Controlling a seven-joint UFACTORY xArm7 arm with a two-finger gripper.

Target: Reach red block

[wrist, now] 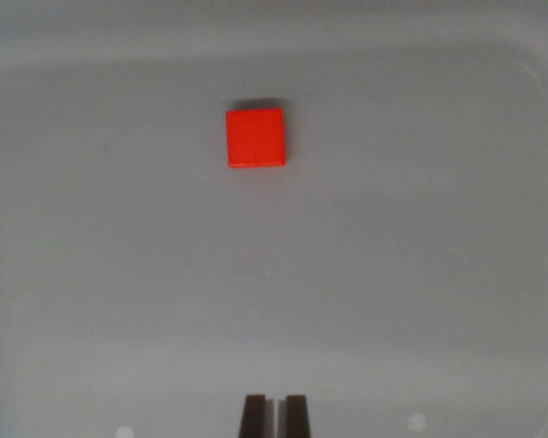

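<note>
Plain grey bench (pixel 420 274) w/ red block (pixel 255 138) well ahead of the fingers (pixel 276 415), nearly closed, holding nothing.

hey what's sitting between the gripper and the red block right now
Nothing. In the wrist view the stretch from the gripper at the bottom edge up to the red block is bare grey tray floor, with no other object on it.
</note>
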